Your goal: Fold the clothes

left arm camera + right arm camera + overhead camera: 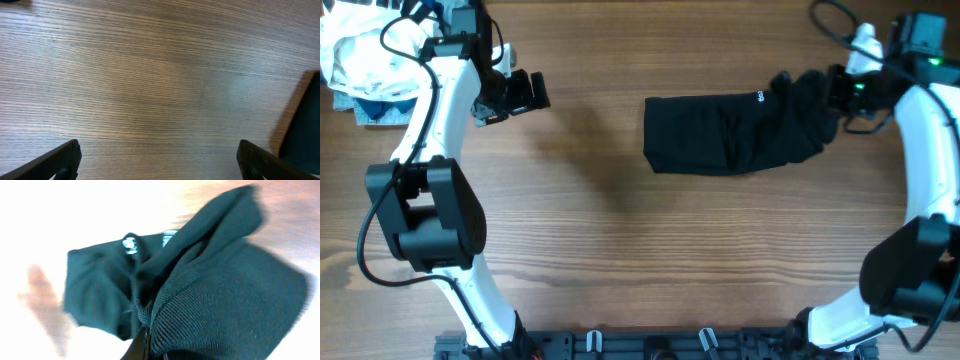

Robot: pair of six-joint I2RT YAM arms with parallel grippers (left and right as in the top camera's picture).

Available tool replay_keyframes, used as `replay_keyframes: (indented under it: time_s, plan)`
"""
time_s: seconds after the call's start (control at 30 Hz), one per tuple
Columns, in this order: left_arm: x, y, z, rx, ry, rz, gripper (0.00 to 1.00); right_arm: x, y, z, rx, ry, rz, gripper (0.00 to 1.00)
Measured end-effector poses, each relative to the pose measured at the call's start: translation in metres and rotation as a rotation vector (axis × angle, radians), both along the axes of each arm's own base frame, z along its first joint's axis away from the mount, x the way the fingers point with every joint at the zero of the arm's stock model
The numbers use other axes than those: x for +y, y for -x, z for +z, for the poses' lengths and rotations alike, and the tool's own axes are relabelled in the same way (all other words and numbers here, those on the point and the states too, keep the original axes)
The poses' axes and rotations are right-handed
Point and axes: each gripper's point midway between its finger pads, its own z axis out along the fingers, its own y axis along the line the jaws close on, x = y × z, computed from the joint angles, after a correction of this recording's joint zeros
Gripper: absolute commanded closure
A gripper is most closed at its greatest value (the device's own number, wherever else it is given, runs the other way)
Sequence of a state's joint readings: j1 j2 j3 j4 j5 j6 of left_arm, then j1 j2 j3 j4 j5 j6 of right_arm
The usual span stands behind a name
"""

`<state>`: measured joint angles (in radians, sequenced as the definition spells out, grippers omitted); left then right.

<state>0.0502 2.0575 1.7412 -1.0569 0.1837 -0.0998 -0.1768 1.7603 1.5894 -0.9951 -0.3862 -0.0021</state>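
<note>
Black shirt (735,132) lies centre-right in the overhead pic, a rough rectangle w/ its right end bunched and lifted off the table (620,260). White logo (131,244) shows upper-centre in the right wrist pic, so the printed side is up there.

Right gripper (833,94) sits at that raised end, upper right of frame. Its cam shows ribbed fabric funnelling down into the bottom edge betw. the fingers, so it's clamped on the shirt, prob. a hem or sleeve end. Held high like that, I'd guess, so the end can be carried leftward over the flat part for another fold.

Left gripper (525,92) is upper left of the overhead pic, well apart from the shirt, over bare wood. Fingers (55,162) sit at both bottom corners of its own cam, i.e. spread wide, nothing betw. them. Dark edge at far right of that pic may be the shirt; can't say for sure. Looks parked out of the way while the right arm works.

Pile of laundry (365,50), white and blue, far upper-left corner, untouched.
</note>
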Motion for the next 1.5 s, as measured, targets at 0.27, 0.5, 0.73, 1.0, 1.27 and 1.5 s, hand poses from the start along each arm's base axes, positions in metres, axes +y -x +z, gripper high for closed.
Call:
replay_keyframes:
  time_s: [0.27,0.5,0.73,1.0,1.27,1.5]
  plan:
    - [0.003,-0.007,0.001,-0.028,-0.016,0.004,0.0,0.124,0.013,-0.003,0.006,-0.001,0.285,0.96]
    - [0.004,-0.01,0.002,-0.04,-0.02,0.004,0.0,0.191,0.032,-0.054,0.136,0.013,0.428,0.74]
    - [0.004,-0.012,0.002,-0.049,-0.024,0.008,0.0,0.227,0.041,-0.087,0.191,0.006,0.491,0.36]
    - [0.005,-0.015,0.003,-0.063,-0.024,0.008,0.0,0.233,0.027,-0.045,0.084,-0.048,0.494,0.33]
    - [0.005,-0.018,0.004,-0.073,-0.025,0.009,0.0,0.2,0.007,-0.017,0.002,0.045,0.381,0.36]
    - [0.005,-0.018,0.004,-0.073,-0.025,0.009,0.0,0.196,0.012,-0.058,0.142,0.066,0.343,0.42]
